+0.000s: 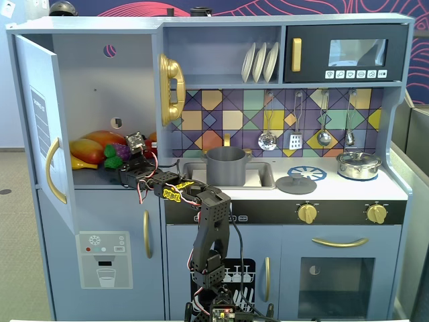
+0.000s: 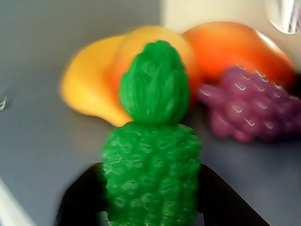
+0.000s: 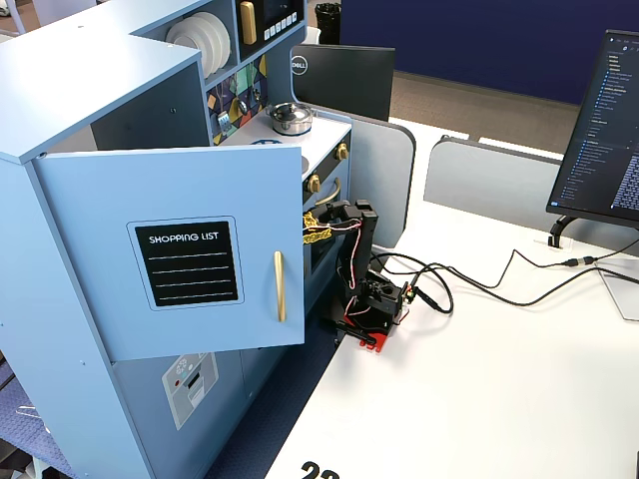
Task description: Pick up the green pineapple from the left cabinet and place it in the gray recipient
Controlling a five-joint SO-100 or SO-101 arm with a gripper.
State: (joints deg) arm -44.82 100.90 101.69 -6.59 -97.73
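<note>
The green pineapple [image 2: 153, 179] lies on the gray-blue shelf [image 1: 94, 178] of the left cabinet, leafy top pointing away from the wrist camera. My gripper [image 2: 151, 169] has its black fingers [image 2: 84, 197] pressed against both sides of the fruit's body, shut on it. In a fixed view the gripper [image 1: 120, 161] reaches into the open cabinet and the pineapple [image 1: 110, 156] shows as a green spot at its tip. The gray recipient [image 1: 226, 166] stands in the sink to the right. In another fixed view the open cabinet door [image 3: 170, 249] hides the gripper and the pineapple.
Yellow-orange mangoes [image 2: 94, 84] and a purple grape bunch [image 2: 249, 108] lie just behind the pineapple. The cabinet door [image 1: 37, 127] stands open at the left. A shiny lidded pot [image 1: 358, 164] and a gray lid [image 1: 295, 183] sit on the counter at the right.
</note>
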